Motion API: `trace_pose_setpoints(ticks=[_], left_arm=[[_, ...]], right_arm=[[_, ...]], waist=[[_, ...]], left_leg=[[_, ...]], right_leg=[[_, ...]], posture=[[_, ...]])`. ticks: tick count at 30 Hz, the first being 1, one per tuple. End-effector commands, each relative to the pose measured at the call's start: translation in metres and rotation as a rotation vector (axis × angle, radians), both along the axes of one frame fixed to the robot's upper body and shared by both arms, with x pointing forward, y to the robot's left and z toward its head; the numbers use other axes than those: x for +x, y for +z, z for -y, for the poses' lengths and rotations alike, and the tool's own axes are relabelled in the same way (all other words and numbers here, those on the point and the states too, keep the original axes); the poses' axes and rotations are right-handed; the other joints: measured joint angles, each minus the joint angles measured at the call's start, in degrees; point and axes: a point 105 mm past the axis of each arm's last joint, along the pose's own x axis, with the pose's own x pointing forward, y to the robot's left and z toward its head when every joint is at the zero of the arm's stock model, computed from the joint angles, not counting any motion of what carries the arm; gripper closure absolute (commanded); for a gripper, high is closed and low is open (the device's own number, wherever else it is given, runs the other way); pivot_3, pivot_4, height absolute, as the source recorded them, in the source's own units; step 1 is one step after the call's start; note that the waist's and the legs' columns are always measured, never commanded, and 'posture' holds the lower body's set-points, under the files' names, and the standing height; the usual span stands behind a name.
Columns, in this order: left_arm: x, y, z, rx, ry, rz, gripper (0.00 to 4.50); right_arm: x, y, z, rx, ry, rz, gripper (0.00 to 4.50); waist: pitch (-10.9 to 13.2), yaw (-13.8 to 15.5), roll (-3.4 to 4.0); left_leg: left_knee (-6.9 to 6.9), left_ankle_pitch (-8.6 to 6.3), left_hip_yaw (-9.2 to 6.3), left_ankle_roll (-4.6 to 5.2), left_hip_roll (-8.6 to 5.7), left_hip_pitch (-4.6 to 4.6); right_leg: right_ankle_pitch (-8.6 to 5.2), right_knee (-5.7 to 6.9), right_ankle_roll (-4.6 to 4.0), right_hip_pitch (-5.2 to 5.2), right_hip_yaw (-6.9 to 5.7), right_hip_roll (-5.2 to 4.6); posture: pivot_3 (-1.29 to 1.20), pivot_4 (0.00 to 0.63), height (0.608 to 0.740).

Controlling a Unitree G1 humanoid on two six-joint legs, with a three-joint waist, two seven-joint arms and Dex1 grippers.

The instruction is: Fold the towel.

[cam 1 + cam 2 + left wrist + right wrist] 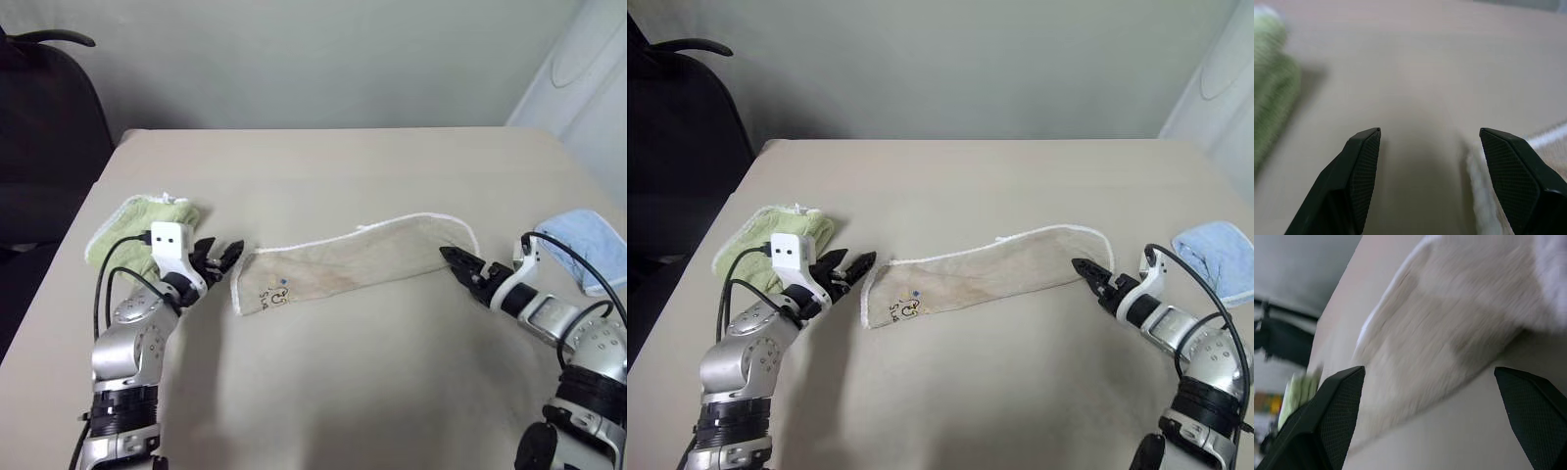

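Left eye view sets the towel (358, 260) as a long, narrow folded band across the middle of the table (333, 166), white-corded edge along its far side, its end nearer the left edge carrying a small printed mark (278, 296); the band rises slightly toward the right edge; the left gripper (223, 257) sits just beside that marked end, its jaws spread fairly wide with nothing between them, the towel's edge close by one fingertip (1508, 171) in the left wrist view; the right gripper (460, 263) points at the towel's other end, its tips at or just short of the cloth, and the right wrist view shows its jaws wide apart and empty, the towel lying beyond them; a green folded towel (132, 227) lies near the left edge behind the left gripper; a light blue folded towel (588, 247) lies at the right edge
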Motion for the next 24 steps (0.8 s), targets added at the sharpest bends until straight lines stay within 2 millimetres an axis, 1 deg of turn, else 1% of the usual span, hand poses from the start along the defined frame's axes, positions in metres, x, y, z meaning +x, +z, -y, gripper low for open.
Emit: trace_pose_setpoints(ticks=[1, 3, 5, 7, 9, 10, 11, 13, 19, 22, 24], left_arm=[[-0.003, 0.038, 0.015, -0.02, -0.061, 0.149, 1.0], [-0.009, 0.036, 0.034, -0.02, -0.161, 0.132, 1.0], [-0.021, 0.019, 0.062, 0.038, -0.314, 0.07, 1.0], [-0.029, 0.004, 0.075, 0.087, -0.389, 0.02, 1.0], [-0.036, -0.02, 0.081, 0.164, -0.434, -0.062, 1.0], [-0.039, -0.031, 0.083, 0.206, -0.452, -0.102, 1.0], [-0.04, -0.038, 0.083, 0.232, -0.462, -0.125, 1.0], [-0.045, -0.05, 0.083, 0.262, -0.483, -0.168, 1.0], [-0.052, -0.076, 0.072, 0.311, -0.484, -0.291, 1.0], [-0.053, -0.081, 0.069, 0.317, -0.476, -0.313, 1.0], [-0.053, -0.082, 0.068, 0.319, -0.474, -0.319, 0.95]], right_arm=[[0.018, -0.003, 0.014, 0.007, -0.119, -0.025, 0.0], [0.026, -0.008, 0.016, 0.017, -0.157, -0.05, 0.0], [0.034, -0.013, 0.019, 0.029, -0.198, -0.072, 0.0], [0.038, -0.015, 0.021, 0.032, -0.219, -0.084, 0.0], [0.042, -0.018, 0.023, 0.034, -0.249, -0.093, 0.0], [0.045, -0.019, 0.025, 0.035, -0.269, -0.098, 0.0], [0.046, -0.02, 0.027, 0.037, -0.282, -0.101, 0.0], [0.049, -0.021, 0.032, 0.036, -0.32, -0.105, 0.0], [0.05, -0.027, 0.045, 0.023, -0.4, -0.12, 0.0], [0.051, -0.028, 0.047, 0.024, -0.405, -0.118, 0.0], [0.052, -0.028, 0.048, 0.024, -0.409, -0.117, 0.39]], waist=[[-0.05, -0.09, -0.08], [-0.09, -0.17, -0.15], [-0.16, -0.27, -0.24], [-0.23, -0.34, -0.3], [-0.31, -0.32, -0.43], [-0.35, -0.32, -0.49], [-0.36, -0.3, -0.51], [-0.44, -0.1, -0.64], [-0.65, 0.39, -0.69], [-0.92, 0.57, -0.67], [-1.18, 0.64, -0.64]], left_leg=[[0.01, 0.0, 0.0, 0.0, 0.0, 0.0], [0.05, -0.03, 0.0, 0.05, -0.04, 0.08], [0.05, -0.07, 0.0, 0.12, -0.06, 0.24], [0.06, -0.1, -0.01, 0.17, -0.08, 0.31], [0.07, -0.15, -0.02, 0.26, -0.09, 0.35], [0.08, -0.3, -0.04, 0.51, -0.08, 0.35], [0.1, -0.44, -0.09, 0.76, -0.08, 0.35], [0.13, -0.45, -0.14, 0.78, -0.11, 0.37], [0.13, -0.56, -0.21, 0.92, -0.22, 0.83], [0.09, -0.67, -0.21, 0.93, -0.23, 1.12], [0.06, -0.77, -0.23, 0.95, -0.22, 1.25]], right_leg=[[0.0, 0.0, 0.0, 0.01, 0.0, 0.0], [0.0, -0.01, 0.0, 0.02, -0.01, -0.03], [0.0, -0.01, 0.0, 0.06, -0.01, -0.05], [0.0, -0.04, 0.0, 0.1, -0.01, -0.08], [0.0, -0.03, 0.0, 0.14, -0.03, -0.09], [0.0, -0.03, 0.0, 0.14, -0.04, -0.08], [0.0, -0.03, 0.0, 0.17, -0.06, -0.08], [0.0, -0.03, 0.0, 0.21, -0.1, -0.09], [-0.01, -0.11, -0.02, 0.74, -0.15, -0.17], [-0.04, -0.22, -0.07, 1.04, -0.15, -0.17], [-0.06, -0.36, -0.1, 1.22, -0.15, -0.16]], posture=[[0.0, 0.15, 0.74], [0.0, 0.15, 0.74], [0.0, 0.15, 0.74], [0.0, 0.15, 0.74], [0.0, 0.15, 0.74], [0.0, 0.15, 0.74], [0.0, 0.15, 0.74], [0.0, 0.15, 0.74], [0.0, 0.15, 0.74], [0.0, 0.15, 0.74], [0.0, 0.15, 0.74]])
